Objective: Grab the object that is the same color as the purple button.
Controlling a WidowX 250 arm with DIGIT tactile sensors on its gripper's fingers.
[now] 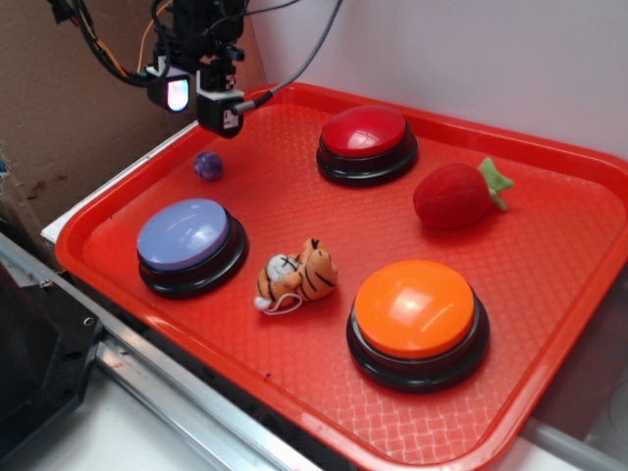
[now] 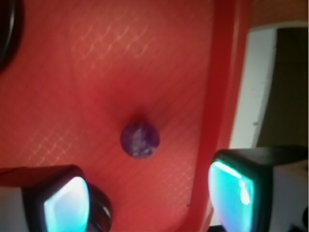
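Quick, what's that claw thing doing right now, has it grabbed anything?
Gripper: open, holding nothing. It hangs above the tray, with the small purple ball lying free on the tray below it.

No writing, label, brand mark, number or sign can be read in either view. The caps of the purple button, the red button and the orange button are plain, and the red tray shows only a moulded crosshatch texture. The gripper above the tray's corner bears no legible marking in the exterior view, and its fingers in the wrist view show only a cyan glow, with the purple ball ahead of them unmarked.
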